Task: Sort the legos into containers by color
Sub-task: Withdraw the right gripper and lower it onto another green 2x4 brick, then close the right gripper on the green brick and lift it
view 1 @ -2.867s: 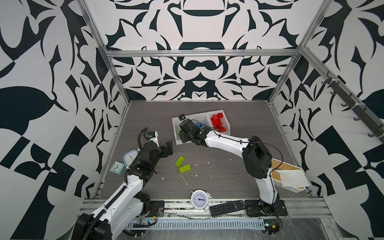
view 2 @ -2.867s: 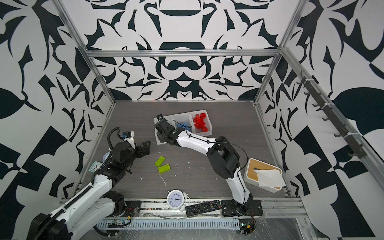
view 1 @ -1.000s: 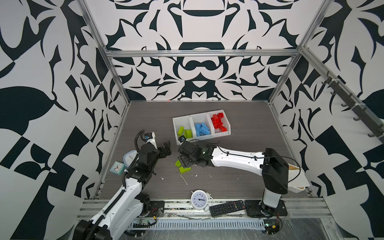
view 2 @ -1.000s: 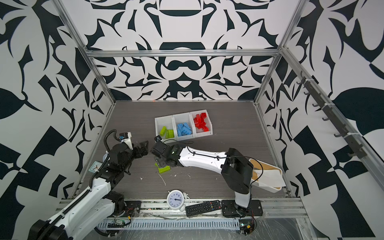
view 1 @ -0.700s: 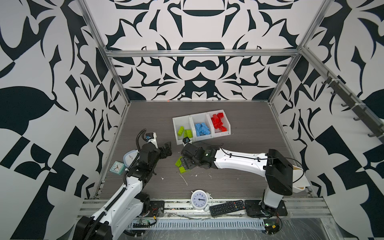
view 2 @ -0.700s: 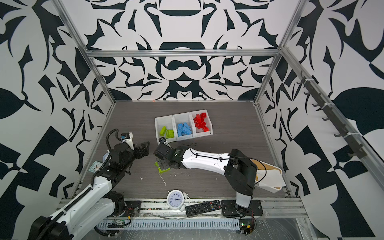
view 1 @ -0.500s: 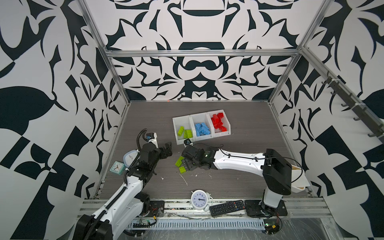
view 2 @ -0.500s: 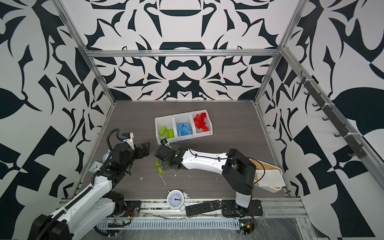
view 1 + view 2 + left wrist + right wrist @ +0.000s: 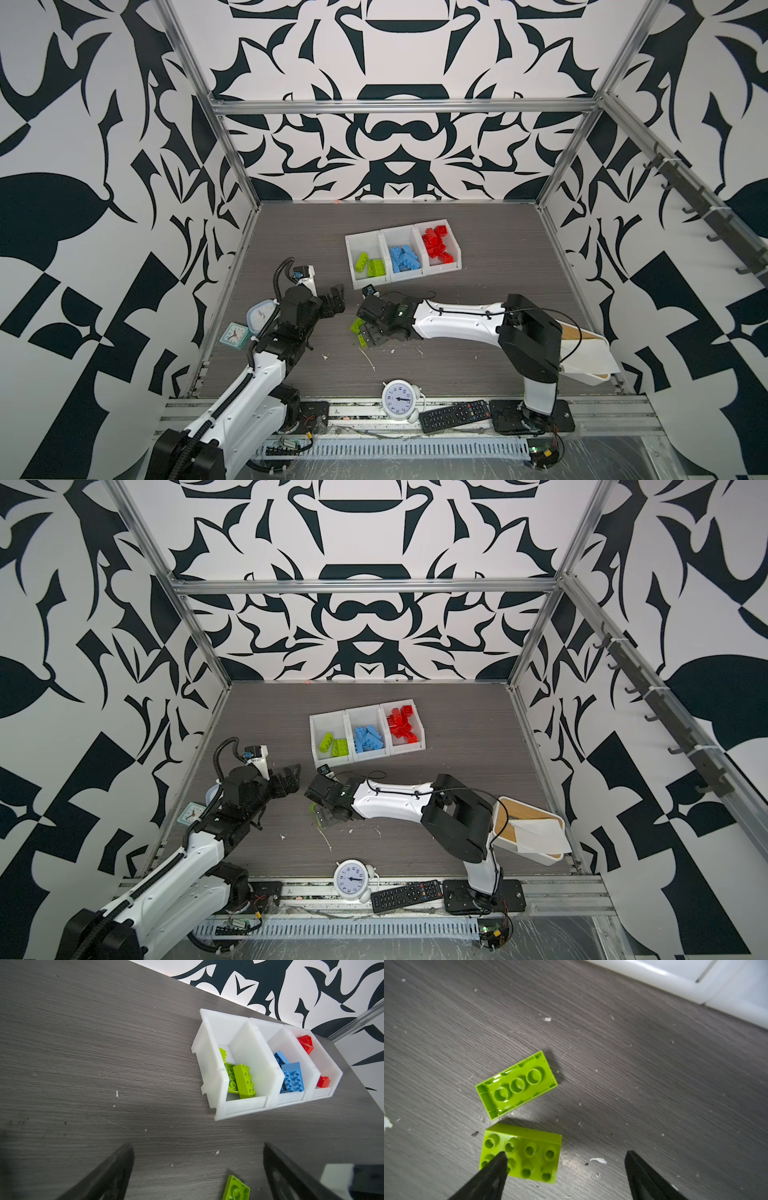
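We see two lime green legos lying loose on the desk, near the open front of the containers. In the right wrist view the upturned brick lies hollow side up. The studded brick sits just beside it, with a narrow gap between them.

The right tool is open, with its jaws wide apart and nothing held. One fingertip overlaps the studded brick's corner, and we cannot tell whether it touches. In both top views this tool's body covers most of both bricks, so only slivers of green show.

The left tool also stands open, over bare desk and well apart from the containers. A green corner is cut off at the edge of its wrist view, and we cannot tell which brick it belongs to.

In a top view the three joined bins hold green pieces, blue pieces and red pieces. From the left wrist the bin walls hide much of the blue and red. The right wrist view catches only a blurred white rim of the containers.
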Controlling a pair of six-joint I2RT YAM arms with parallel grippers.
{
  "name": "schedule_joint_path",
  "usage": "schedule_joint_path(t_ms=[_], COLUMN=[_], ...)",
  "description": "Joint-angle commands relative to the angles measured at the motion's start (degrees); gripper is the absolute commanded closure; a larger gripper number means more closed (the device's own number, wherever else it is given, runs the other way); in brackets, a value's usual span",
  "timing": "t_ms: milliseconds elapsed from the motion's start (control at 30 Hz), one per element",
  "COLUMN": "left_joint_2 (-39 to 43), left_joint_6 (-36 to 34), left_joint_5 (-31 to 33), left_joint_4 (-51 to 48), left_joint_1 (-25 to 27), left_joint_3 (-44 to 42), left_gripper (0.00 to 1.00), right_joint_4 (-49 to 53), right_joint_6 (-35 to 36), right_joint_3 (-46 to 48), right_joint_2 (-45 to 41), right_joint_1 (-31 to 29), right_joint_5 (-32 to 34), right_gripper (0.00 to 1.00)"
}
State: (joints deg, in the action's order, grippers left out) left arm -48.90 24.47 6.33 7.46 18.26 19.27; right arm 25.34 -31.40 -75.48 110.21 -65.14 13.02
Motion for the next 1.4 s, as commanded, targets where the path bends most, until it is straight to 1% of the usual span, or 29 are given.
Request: schedule_joint_path(t_ms=[0,167,233,500,533,567,867,1200,1300,1367], left_joint_2=[-0.06,0.29,0.39,-0.40,-0.49,-0.58,-0.29,-0.38,-0.66,-0.75], left_joint_6=[0.54,0.51,0.50,0.58,0.58,0.62,0.52,0.65,0.57,0.67], left_joint_5=[-0.28,-0.07,0.09,-0.19,-0.22,-0.32,-0.18,-0.22,-0.41,-0.84], left_joint_4=[-0.17,-0.52,-0.52,-0.44,-0.43,-0.49,-0.52,-0.44,-0.52,-0.28], left_joint_1=[-0.24,-0.27,-0.37,-0.33,-0.33,-0.33,-0.33,-0.33,-0.33,-0.33], left_joint_3=[1.68,1.74,1.66,1.83,1.84,1.98,1.83,1.88,1.97,2.00], left_gripper=[0.00,0.00,0.00,0.00,0.00,0.00,0.00,0.00,0.00,0.00], right_joint_4=[-1.45,-2.77,-2.68,-1.01,-0.85,-0.76,-2.18,-1.90,-1.92,-2.97], right_joint_6=[0.55,-0.07,-0.58,-1.59,-1.60,-1.56,-1.48,-0.97,-0.87,-0.88], right_joint_3=[-3.13,-2.83,-2.78,-3.26,-3.27,-3.22,-3.44,-2.86,-2.41,-1.39], right_joint_2=[-0.62,-0.26,0.00,2.06,2.15,2.19,3.87,3.33,2.11,0.89], right_joint_1=[-0.95,-2.23,-2.44,-2.66,-2.70,-2.71,-2.70,-2.66,-2.65,-2.69], right_joint_5=[-1.06,-1.41,-3.34,-2.54,-0.61,-0.29,-0.54,0.26,0.58,0.68], right_gripper=[0.09,0.09,0.09,0.08,0.08,0.08,0.10,0.28,0.35,0.37])
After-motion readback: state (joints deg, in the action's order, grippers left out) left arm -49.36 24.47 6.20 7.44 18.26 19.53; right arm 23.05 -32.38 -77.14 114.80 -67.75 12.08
